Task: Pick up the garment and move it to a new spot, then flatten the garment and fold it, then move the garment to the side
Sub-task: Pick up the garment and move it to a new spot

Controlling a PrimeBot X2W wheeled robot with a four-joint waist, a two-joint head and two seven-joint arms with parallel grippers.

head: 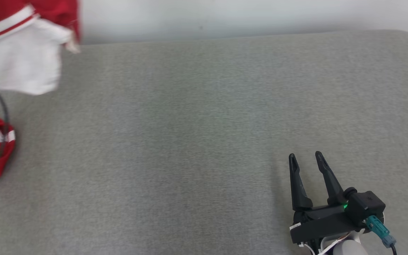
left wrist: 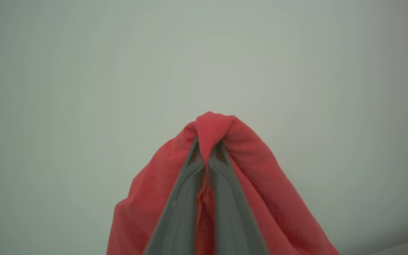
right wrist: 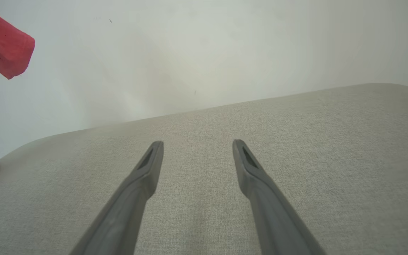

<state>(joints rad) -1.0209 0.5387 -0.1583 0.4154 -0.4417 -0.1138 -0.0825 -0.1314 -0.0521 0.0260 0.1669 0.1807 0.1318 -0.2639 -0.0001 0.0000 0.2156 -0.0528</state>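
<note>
- Head view: garment hangs over the cushion's left edge; right gripper spread wide, empty.
- Left wrist view: left gripper clamps a red fold; cloth looks soft and light.
- Right wrist view: the hanging corner likely suits a second hold.

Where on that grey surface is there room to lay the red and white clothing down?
The middle of the grey surface is bare right back to the wall, between the garment on the left and the open right gripper at lower right. The left edge is crowded: cloth hangs from the shut left gripper and bunches below.
</note>
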